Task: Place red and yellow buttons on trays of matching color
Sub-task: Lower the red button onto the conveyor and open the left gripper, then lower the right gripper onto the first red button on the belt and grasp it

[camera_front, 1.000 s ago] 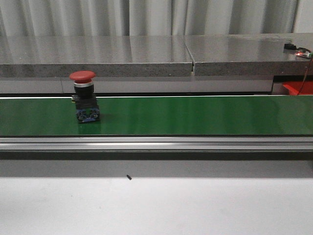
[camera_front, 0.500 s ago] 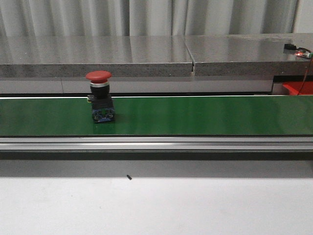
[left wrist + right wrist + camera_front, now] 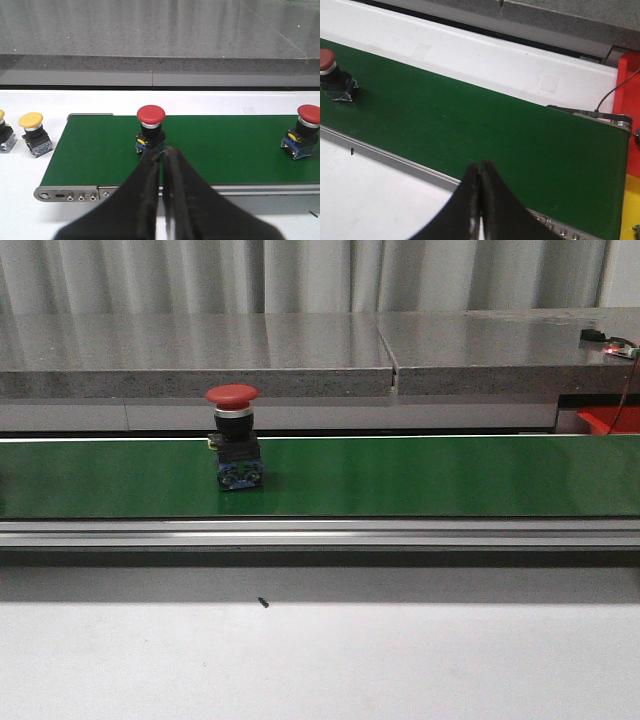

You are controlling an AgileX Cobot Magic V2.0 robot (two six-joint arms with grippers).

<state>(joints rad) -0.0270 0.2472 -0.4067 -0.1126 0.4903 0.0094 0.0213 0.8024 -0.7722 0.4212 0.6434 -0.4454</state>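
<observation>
Front view: low, near level, facing forward across the white surface [image 3: 320,660] to the green belt [image 3: 420,475], side-on; stone ledge and curtain behind.

Left wrist view: above the belt's near edge, looking down and across past the left hand [image 3: 163,155]; belt end at 9 o'clock.

Right wrist view: higher, steeper, belt running diagonally past the right hand [image 3: 480,172].

Shared: one red button [image 3: 235,440] on the belt, in the left wrist view at 3 o'clock, in the right wrist view at 10 o'clock.

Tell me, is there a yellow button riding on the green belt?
No: in the left wrist view the yellow button sits on the white table beside the green belt, which carries only red ones.
</observation>
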